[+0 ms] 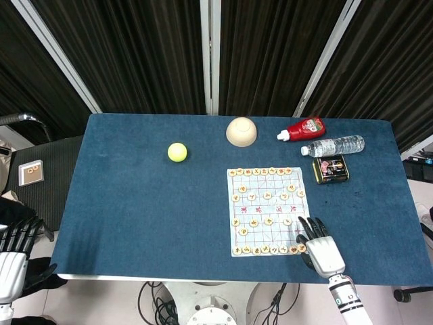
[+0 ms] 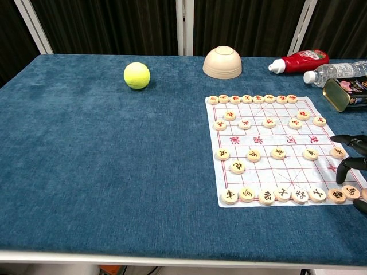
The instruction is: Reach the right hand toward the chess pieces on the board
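Black fingers (image 1: 306, 226) of the right hand (image 1: 318, 245) are spread, holding nothing, at the board's (image 1: 266, 210) near right corner; chess pieces (image 1: 266, 249) lie beside them; the reach looks nearly complete, needing a short advance over the board.

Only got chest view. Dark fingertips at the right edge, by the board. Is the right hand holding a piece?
Observer: No. In the head view the right hand is empty, with its fingers spread and its fingertips over the near right corner of the board.
Operator: Left hand? Nothing in my view.
Observer: The left hand is off the table, beyond its near left corner, fingers apart, holding nothing.
Operator: The tin cut off at my right edge, is it touching the board?
Observer: No. The tin lies apart from the board, right of its far corner, next to the water bottle.
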Action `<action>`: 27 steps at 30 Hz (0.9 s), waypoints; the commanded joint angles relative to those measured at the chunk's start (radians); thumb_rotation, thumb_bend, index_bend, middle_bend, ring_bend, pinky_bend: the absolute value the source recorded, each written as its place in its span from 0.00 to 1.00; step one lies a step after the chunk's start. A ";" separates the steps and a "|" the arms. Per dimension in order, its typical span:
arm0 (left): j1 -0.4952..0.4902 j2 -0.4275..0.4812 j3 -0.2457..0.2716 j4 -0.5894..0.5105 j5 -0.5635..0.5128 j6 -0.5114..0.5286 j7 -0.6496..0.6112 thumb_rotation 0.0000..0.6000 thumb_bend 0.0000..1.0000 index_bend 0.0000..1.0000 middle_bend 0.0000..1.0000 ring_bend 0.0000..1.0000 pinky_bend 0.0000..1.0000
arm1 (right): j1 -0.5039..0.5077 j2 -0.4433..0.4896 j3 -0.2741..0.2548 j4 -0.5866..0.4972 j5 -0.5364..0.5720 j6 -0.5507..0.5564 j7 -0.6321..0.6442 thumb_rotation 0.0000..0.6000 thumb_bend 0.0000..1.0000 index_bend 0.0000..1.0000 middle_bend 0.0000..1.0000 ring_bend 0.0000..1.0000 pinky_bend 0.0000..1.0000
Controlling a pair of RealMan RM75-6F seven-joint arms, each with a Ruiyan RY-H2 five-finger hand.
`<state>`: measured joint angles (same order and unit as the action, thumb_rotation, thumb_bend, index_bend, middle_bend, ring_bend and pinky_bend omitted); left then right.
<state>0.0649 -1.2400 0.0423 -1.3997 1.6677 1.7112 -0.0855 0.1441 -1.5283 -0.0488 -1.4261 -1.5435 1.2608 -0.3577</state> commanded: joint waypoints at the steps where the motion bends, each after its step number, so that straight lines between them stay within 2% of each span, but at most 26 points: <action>1: 0.002 -0.001 0.001 0.006 0.003 0.005 -0.003 1.00 0.12 0.03 0.02 0.00 0.02 | 0.002 -0.002 -0.002 0.000 0.001 -0.002 -0.003 1.00 0.29 0.44 0.00 0.00 0.00; 7: 0.008 -0.004 0.001 0.012 -0.002 0.007 -0.009 1.00 0.12 0.03 0.02 0.00 0.02 | 0.005 -0.005 -0.001 0.001 0.000 0.005 0.002 1.00 0.30 0.52 0.00 0.00 0.00; 14: 0.011 -0.006 -0.001 0.018 -0.004 0.008 -0.015 1.00 0.12 0.03 0.02 0.00 0.02 | 0.011 0.000 0.008 -0.004 -0.011 0.026 0.023 1.00 0.30 0.54 0.00 0.00 0.00; 21: 0.015 -0.006 -0.003 0.023 -0.007 0.013 -0.021 1.00 0.12 0.03 0.02 0.00 0.02 | 0.049 -0.024 0.061 0.009 0.012 0.012 0.016 1.00 0.30 0.54 0.00 0.00 0.00; 27: 0.019 -0.002 -0.005 0.023 -0.008 0.020 -0.023 1.00 0.12 0.03 0.02 0.00 0.02 | 0.089 -0.079 0.084 0.059 0.030 -0.023 -0.013 1.00 0.30 0.55 0.00 0.00 0.00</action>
<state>0.0835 -1.2424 0.0381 -1.3768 1.6607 1.7307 -0.1077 0.2248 -1.5981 0.0300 -1.3743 -1.5176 1.2446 -0.3658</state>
